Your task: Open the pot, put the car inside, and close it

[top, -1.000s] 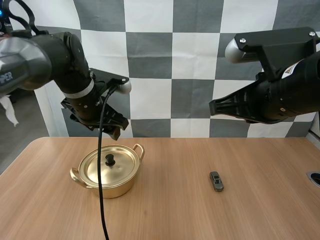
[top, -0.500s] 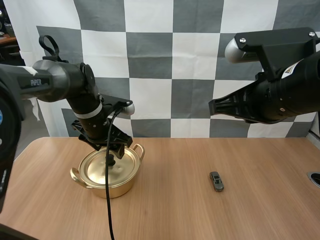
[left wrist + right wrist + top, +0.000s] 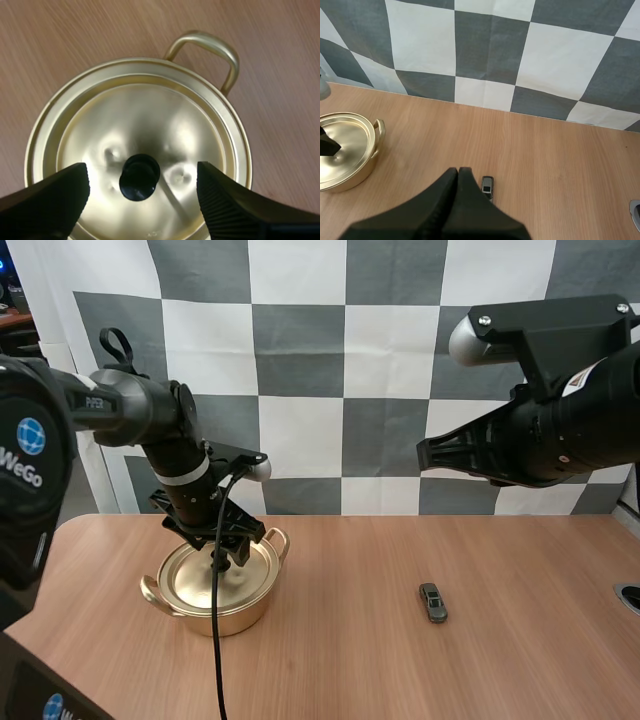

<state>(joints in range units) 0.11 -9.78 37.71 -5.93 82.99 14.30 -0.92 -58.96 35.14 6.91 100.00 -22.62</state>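
Note:
A golden pot point(image 3: 243, 617) stands on the left half of the table with its lid point(image 3: 192, 583) on. My left gripper point(image 3: 222, 552) is down over the lid. In the left wrist view it point(image 3: 141, 176) is open, one finger on each side of the black knob point(image 3: 139, 176), without touching it. A small dark grey car point(image 3: 433, 602) lies on the table to the right of the pot. My right gripper point(image 3: 458, 174) is shut on nothing and hangs high above the table, just short of the car point(image 3: 487, 185). From there the pot point(image 3: 347, 156) sits far off to the side.
The wooden table point(image 3: 340, 660) has bare room between pot and car and along its front. A round metal fitting point(image 3: 630, 596) sits at the table's right edge. My right arm point(image 3: 545, 435) hangs high above the table's right side.
My left gripper has come down until its fingers flank the lid's knob. The right arm, pot and car have not moved.

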